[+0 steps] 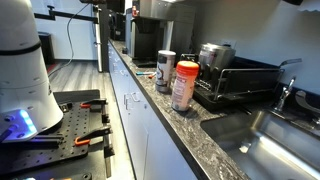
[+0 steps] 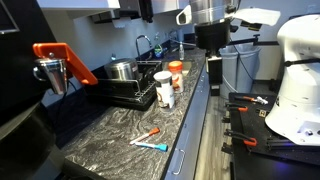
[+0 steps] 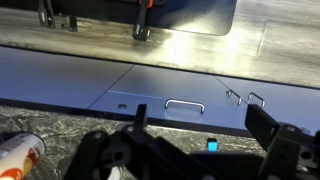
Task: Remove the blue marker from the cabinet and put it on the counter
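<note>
In an exterior view, a dish rack [image 2: 125,95] holding a pot [image 2: 122,70] is sitting at centre left on the dark speckled bench [image 2: 100,130]. The blue marker [image 2: 153,146] is lying flat on the stone in the lower middle of the frame, just beside a second pen [image 2: 147,132] with a reddish end, while two containers [image 2: 170,82] are standing right of the rack and the arm [image 2: 210,20] is showing at upper right of centre. In the wrist view, the jaws of the gripper [image 3: 197,140] are standing spread apart along the bottom edge, gripping nothing, facing grey cabinet fronts [image 3: 150,85].
</note>
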You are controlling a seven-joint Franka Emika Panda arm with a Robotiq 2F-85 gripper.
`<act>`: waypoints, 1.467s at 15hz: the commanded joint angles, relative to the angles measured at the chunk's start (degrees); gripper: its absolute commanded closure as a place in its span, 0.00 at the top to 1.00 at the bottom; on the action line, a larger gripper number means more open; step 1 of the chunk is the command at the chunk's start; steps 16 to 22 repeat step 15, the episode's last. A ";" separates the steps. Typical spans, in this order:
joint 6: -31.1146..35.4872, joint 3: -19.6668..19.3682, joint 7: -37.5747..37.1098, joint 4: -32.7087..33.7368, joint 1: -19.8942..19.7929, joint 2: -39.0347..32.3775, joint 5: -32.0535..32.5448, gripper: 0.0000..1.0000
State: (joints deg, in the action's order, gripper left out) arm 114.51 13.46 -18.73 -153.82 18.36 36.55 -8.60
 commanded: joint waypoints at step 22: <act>-6.91 0.32 -3.37 -5.59 -11.67 16.23 -0.95 1.00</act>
